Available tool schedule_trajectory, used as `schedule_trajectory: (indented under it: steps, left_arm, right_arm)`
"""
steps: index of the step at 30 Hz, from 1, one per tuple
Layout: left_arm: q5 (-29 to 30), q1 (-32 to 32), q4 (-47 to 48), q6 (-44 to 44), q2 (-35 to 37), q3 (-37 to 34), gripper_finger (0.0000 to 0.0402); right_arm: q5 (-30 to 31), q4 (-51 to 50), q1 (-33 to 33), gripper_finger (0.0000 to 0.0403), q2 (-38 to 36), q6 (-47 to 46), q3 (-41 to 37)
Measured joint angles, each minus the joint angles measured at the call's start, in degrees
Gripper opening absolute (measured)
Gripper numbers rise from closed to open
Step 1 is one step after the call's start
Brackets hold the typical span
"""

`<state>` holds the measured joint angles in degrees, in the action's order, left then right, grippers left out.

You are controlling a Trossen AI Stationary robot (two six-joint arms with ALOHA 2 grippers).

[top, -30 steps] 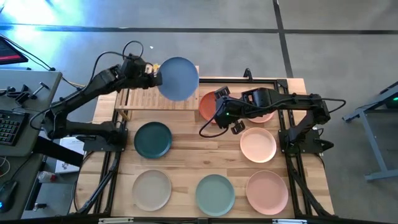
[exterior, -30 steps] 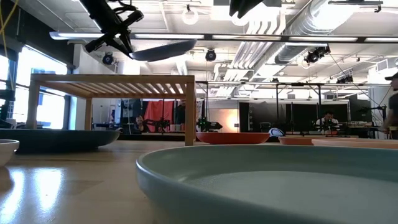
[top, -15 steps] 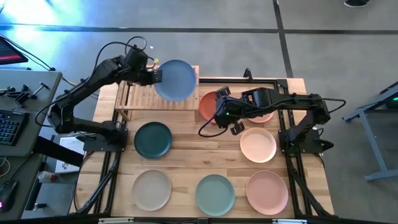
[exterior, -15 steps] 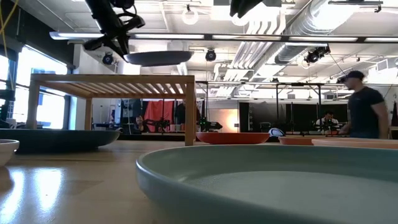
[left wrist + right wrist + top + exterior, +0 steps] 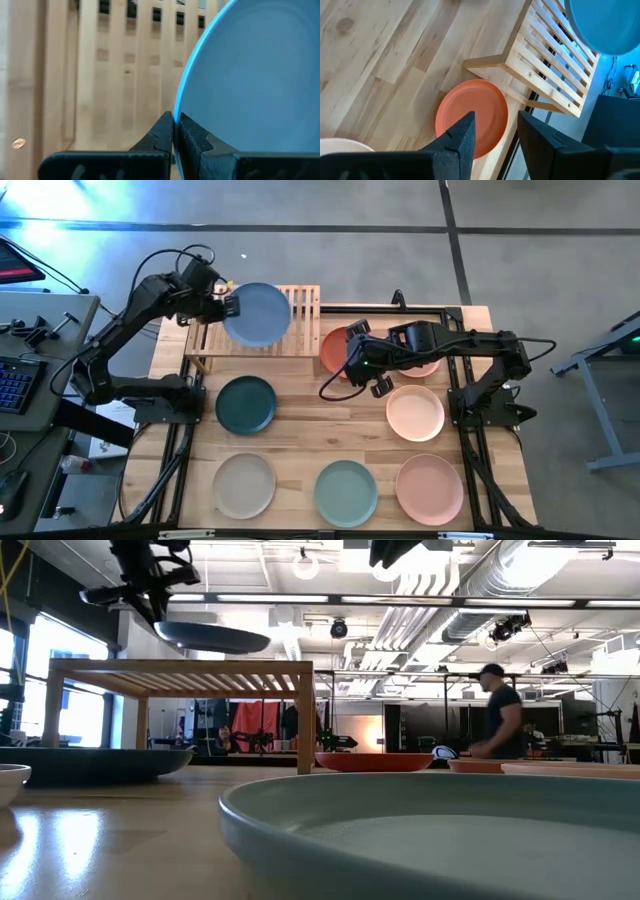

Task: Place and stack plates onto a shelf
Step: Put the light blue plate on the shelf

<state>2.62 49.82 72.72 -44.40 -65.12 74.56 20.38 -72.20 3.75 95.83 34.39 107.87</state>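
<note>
The blue plate [image 5: 257, 315] hangs level above the shelf [image 5: 300, 320], not touching the slats. My left gripper [image 5: 228, 307] is clamped on its rim. My right gripper [image 5: 362, 362], fingers apart and empty, hovers over the red plate [image 5: 333, 350] beside the shelf.

A: What sits on the desk [image 5: 300, 430]?
B: The shelf [image 5: 300, 320] stands at its far left. Just beside it lies the red plate [image 5: 334, 352], a peach one partly hidden under the right arm.
A: And nearer?
B: The teal plate [image 5: 246, 404] and a peach plate [image 5: 415, 412] mid-desk, well apart. Along the front edge: beige [image 5: 245, 485], sage [image 5: 346, 492], peach [image 5: 430, 488].
A: Anything on the shelf?
B: Its slats carry no plate.
</note>
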Motion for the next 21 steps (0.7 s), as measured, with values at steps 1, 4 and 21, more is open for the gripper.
schedule_trajectory:
  steps: [1,4,21]
  left_arm:
    - [0.1,0.2,0.7,0.0,0.4,0.0,0.0005]
    - [0.2,1.2,2.6,-1.4,2.0,0.0,0.0005]
    - [2.7,6.8,16.8,-8.0,8.8,0.0,0.0005]
  right_arm:
    - [0.0,0.0,0.0,0.0124,0.0,-0.1,0.0]
    - [-1.0,0.0,0.0,0.0124,0.0,-1.2,0.0]
    - [-2.2,0.0,0.0,0.0124,0.0,-2.9,0.0]
